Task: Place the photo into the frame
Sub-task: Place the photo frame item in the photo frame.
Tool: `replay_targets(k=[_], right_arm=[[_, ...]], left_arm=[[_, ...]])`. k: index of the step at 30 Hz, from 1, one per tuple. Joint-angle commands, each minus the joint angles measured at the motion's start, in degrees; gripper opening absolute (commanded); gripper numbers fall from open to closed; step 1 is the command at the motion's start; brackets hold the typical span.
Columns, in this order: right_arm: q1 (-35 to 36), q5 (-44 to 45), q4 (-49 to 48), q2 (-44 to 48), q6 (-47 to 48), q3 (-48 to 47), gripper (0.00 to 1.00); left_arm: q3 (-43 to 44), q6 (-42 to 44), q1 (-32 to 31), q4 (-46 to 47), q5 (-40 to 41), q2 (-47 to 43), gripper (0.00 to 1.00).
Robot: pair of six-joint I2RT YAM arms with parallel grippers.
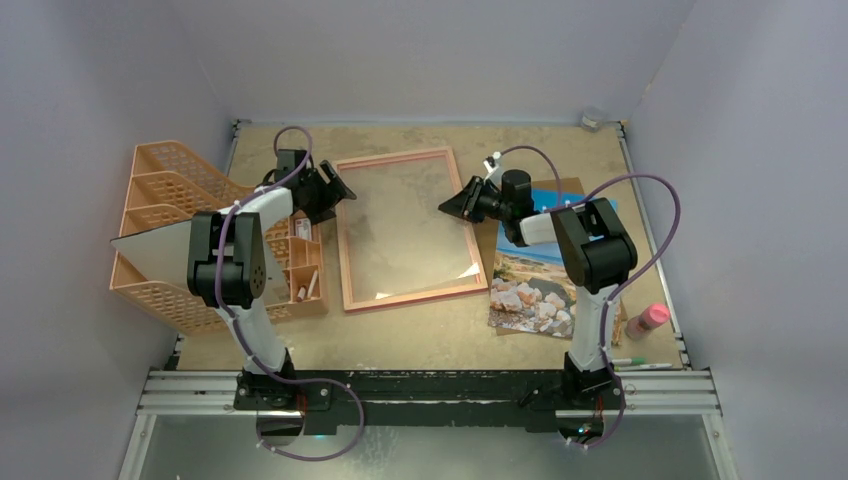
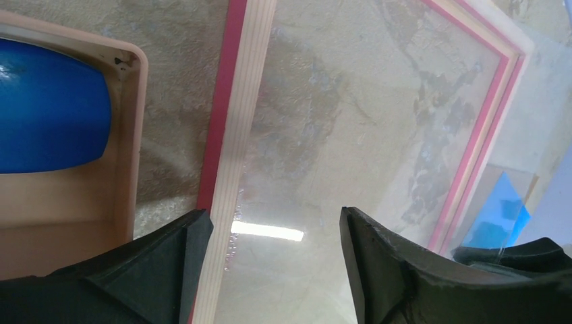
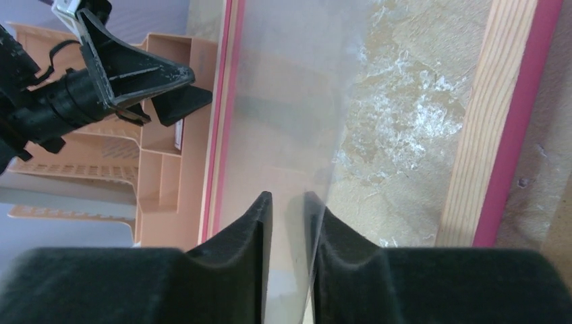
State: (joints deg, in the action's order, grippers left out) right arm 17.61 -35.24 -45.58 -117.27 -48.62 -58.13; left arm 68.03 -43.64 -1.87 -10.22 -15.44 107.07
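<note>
The frame (image 1: 415, 297) lies pale back up in the middle of the table, with a clear sheet (image 1: 410, 230) inside it. The photo (image 1: 530, 290) lies picture up to its right, partly under my right arm. My left gripper (image 1: 340, 190) hangs open over the frame's far left corner; in the left wrist view its fingers (image 2: 276, 223) straddle the pale rail (image 2: 246, 101) and the clear sheet (image 2: 351, 121). My right gripper (image 1: 447, 205) is at the sheet's right edge. Its jaws (image 3: 289, 202) stand slightly apart, with the clear sheet's (image 3: 290, 101) edge between them, against the right finger.
An orange mesh organiser (image 1: 170, 180) fills the left side, close to the frame's left rail. A brown backing board (image 1: 570, 190) lies under the photo's far end. A pink bottle (image 1: 648, 320) and a pen (image 1: 640, 365) lie near the right front corner.
</note>
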Motion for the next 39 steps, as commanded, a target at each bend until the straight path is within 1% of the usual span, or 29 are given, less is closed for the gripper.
replay_targets(k=[1, 5, 8, 12, 16, 18, 21, 23, 27, 31, 34, 39], right_arm=[[0.1, 1.2, 1.0, 1.5, 0.7, -0.9, 0.35], [0.1, 2.6, 5.3, 3.9, 2.2, -1.4, 0.53], [0.2, 3.9, 10.9, 5.1, 4.0, -3.3, 0.66], [0.4, 6.0, 20.8, 6.0, 7.0, -6.5, 0.78], [0.7, 8.1, 27.3, 6.9, 9.5, -8.4, 0.88], [0.9, 8.7, 29.7, 6.6, 10.1, -9.4, 0.89], [1.6, 9.8, 32.3, 6.2, 11.0, -10.6, 0.89], [2.0, 9.7, 32.6, 5.7, 11.3, -11.2, 0.86], [2.9, 8.0, 31.6, 4.2, 11.3, -12.2, 0.77], [3.8, 9.7, 33.7, 3.7, 12.2, -14.3, 0.75], [4.1, 13.2, 37.5, 3.9, 13.5, -16.2, 0.78], [4.8, 22.3, 47.9, 3.7, 16.8, -20.9, 0.88]], left_arm=[[0.8, 2.0, 0.3, -0.8, 1.0, 0.9, 0.71], [0.9, 2.2, 0.3, -0.6, 1.2, 0.8, 0.71], [1.0, 2.2, 0.3, -0.6, 1.5, 0.8, 0.71], [0.8, 2.2, 0.3, -0.8, 1.9, 0.8, 0.74], [0.7, 2.2, 0.4, -0.7, 2.0, 0.7, 0.77], [0.8, 2.1, 0.4, -0.6, 2.0, 0.7, 0.78], [1.0, 2.2, 0.4, -0.7, 2.1, 0.6, 0.79], [1.1, 2.2, 0.4, -0.8, 2.2, 0.6, 0.79], [1.4, 2.4, 0.3, -0.9, 2.0, 0.7, 0.80], [1.9, 2.6, 0.3, -1.2, 1.9, 0.8, 0.80], [2.2, 2.7, 0.3, -1.4, 1.8, 0.9, 0.80], [3.0, 3.0, 0.3, -2.4, 2.2, 1.2, 0.80]])
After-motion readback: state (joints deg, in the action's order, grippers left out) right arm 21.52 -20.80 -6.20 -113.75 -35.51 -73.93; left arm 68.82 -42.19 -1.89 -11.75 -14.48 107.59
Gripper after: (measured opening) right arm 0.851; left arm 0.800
